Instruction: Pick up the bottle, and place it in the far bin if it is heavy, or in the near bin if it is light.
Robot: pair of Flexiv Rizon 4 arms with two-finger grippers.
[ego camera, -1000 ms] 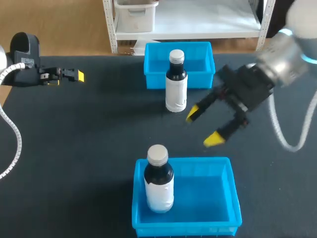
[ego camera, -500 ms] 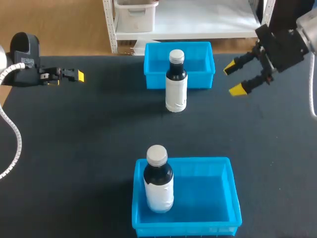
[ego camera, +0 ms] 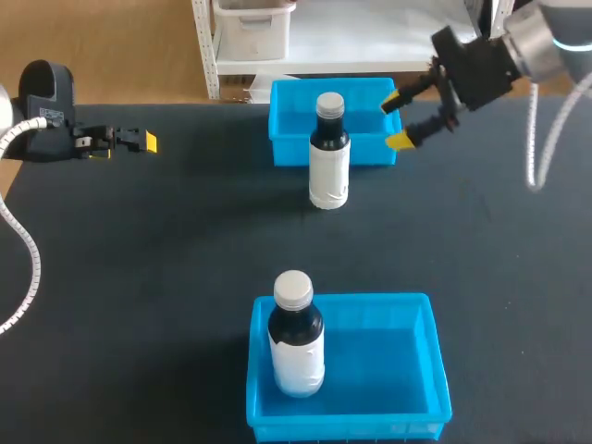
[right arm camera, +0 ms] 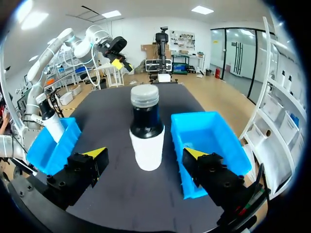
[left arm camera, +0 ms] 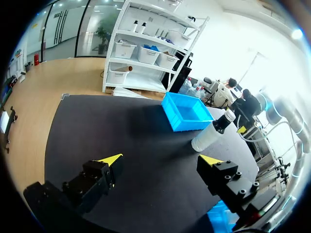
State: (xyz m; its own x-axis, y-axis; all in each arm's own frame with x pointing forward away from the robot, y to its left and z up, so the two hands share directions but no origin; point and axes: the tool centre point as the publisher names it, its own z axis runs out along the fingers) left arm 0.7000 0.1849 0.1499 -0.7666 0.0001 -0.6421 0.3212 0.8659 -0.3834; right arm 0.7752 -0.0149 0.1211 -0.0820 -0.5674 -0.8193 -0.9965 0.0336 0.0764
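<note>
On the black table mat (ego camera: 166, 240), the dark, white-labelled, grey-capped bottle (ego camera: 328, 153) stands upright at 12 o'clock, just before the far blue plastic bin (ego camera: 289, 139), the right gripper (ego camera: 395, 121) spread wide and empty at its 2 o'clock. It looks rigid and smooth, weight untold until lifted, so the labelled body seems the surest hold. Bare mat lies at its 3 and 9 o'clock; the bin wall crowds 12.

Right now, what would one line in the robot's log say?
right tool: open, facing table bottle | left tool: open, far left | near bin: holds second bottle
</note>
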